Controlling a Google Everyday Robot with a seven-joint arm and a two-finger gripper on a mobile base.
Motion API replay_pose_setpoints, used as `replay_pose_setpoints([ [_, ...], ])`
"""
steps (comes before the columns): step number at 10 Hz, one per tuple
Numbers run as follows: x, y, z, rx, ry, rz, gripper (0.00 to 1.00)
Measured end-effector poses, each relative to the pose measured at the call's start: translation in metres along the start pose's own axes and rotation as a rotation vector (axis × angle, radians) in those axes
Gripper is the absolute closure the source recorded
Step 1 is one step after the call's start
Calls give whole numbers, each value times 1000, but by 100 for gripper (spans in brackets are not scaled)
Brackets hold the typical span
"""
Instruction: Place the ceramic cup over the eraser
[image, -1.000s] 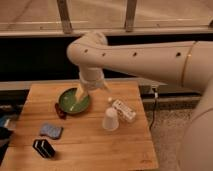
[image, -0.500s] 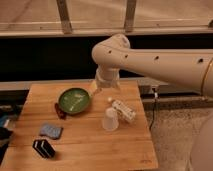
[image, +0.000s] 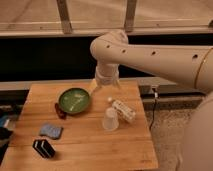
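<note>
The fingers (image: 95, 86) appear parted and grasp nothing. The gripper (image: 106, 89) hangs under the wrist above the back of the table (image: 95, 152), over the gap between the green bowl (image: 75, 100) and the white box (image: 123, 110). It is behind the ceramic cup (image: 110, 120) and above it, not touching.

The cup stands near the middle of the table, just beside the box on its right; you cannot tell whether the two touch. Its long axis is upright. The wider end seems to rest on the table and the narrower, closed end points up, so it already sits mouth-down, as the task needs.

The step in hand is the reach and grasp. Bring the gripper forward and straight down over the cup's top. Turn the wrist so that no finger has to slip between cup and box. Close on the narrow upper part, gently, since the smooth taper may let it slide downward out of the grip. Lift straight and do not tip it.

The eraser (image: 43, 148) lies at the front left corner of the table, well apart from the cup. Its long axis runs along the table surface, slanting from back-left to front-right. The blue-grey pad (image: 51, 131) lies just behind it, so pass high over that. Centre the mouth on the eraser's middle, because its long side leaves the least room inside the rim, then lower until the rim sits flat.
</note>
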Motion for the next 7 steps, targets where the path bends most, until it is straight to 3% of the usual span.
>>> replay_pose_setpoints([
  [2, 11, -13, 23, 17, 57, 26, 20],
  [4, 22, -19, 61, 16, 118, 52, 20],
  [7, 43, -29, 110, -24, 189, 110, 20],
])
